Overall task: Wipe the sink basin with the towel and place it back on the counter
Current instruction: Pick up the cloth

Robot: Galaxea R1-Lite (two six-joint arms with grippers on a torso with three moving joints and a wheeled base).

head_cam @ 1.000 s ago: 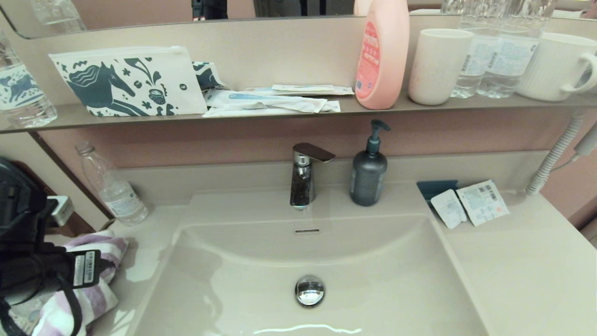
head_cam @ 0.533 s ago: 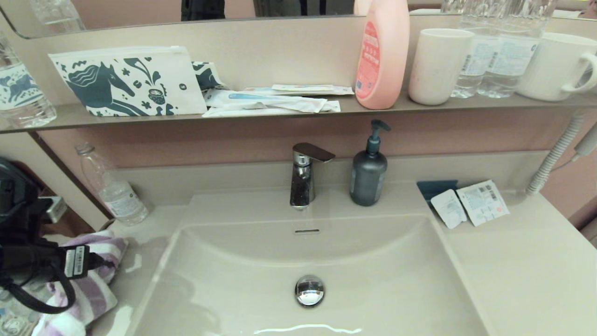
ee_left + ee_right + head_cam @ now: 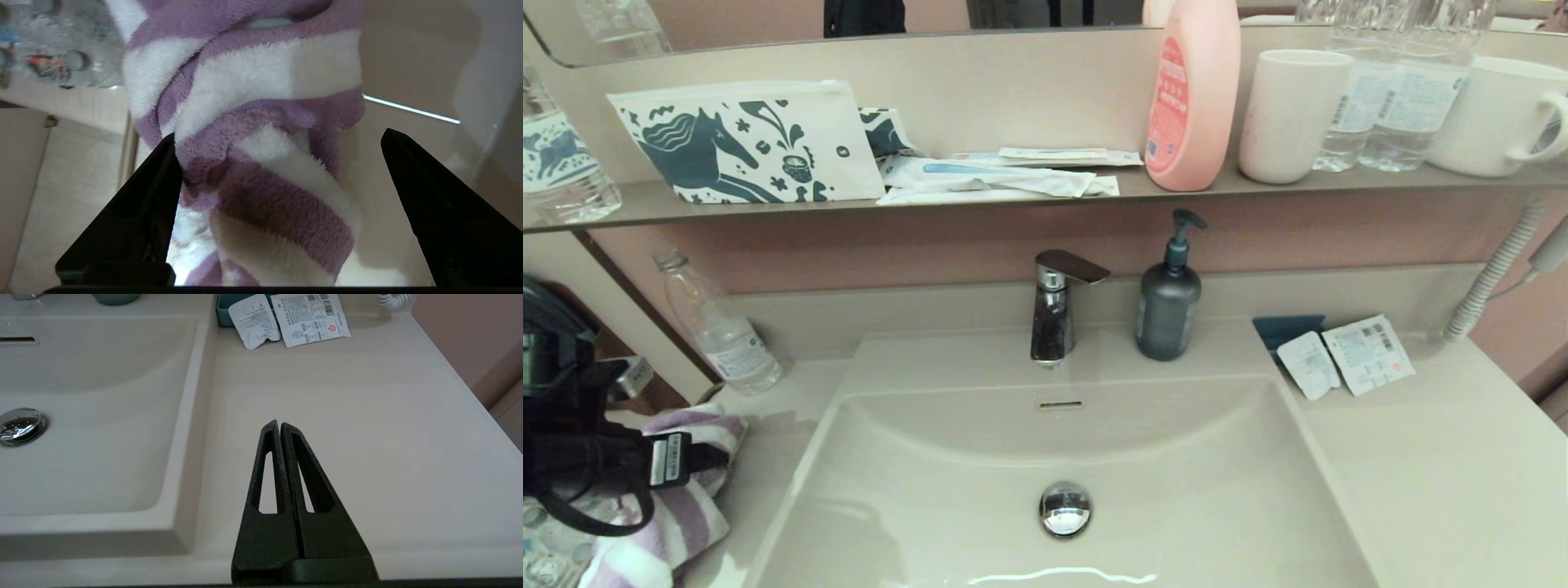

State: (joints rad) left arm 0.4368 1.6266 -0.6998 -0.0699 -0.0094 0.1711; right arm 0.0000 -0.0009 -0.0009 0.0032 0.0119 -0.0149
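The lilac and white striped towel [image 3: 690, 510] lies heaped on the counter [image 3: 768, 425] left of the sink basin [image 3: 980, 490]. My left arm [image 3: 572, 457] hangs over it at the left edge of the head view and hides part of it. In the left wrist view the left gripper [image 3: 278, 134] is open and straddles the towel [image 3: 261, 77]. One finger [image 3: 155, 183] touches the cloth and the other stands well clear of it. My right gripper [image 3: 280, 424] is shut and empty, low over the counter [image 3: 367, 416] right of the basin [image 3: 81, 457].
A clear water bottle [image 3: 723, 335] stands behind the towel. The faucet [image 3: 1054, 306] and a dark soap dispenser [image 3: 1168, 302] stand behind the basin. Paper sachets [image 3: 1343, 355] lie at the back right. The wall shelf [image 3: 645, 204] carries a horse pouch [image 3: 743, 143], a pink bottle [image 3: 1192, 98] and cups.
My left arm has lowered over the towel. The towel stays heaped on the counter in the same spot.
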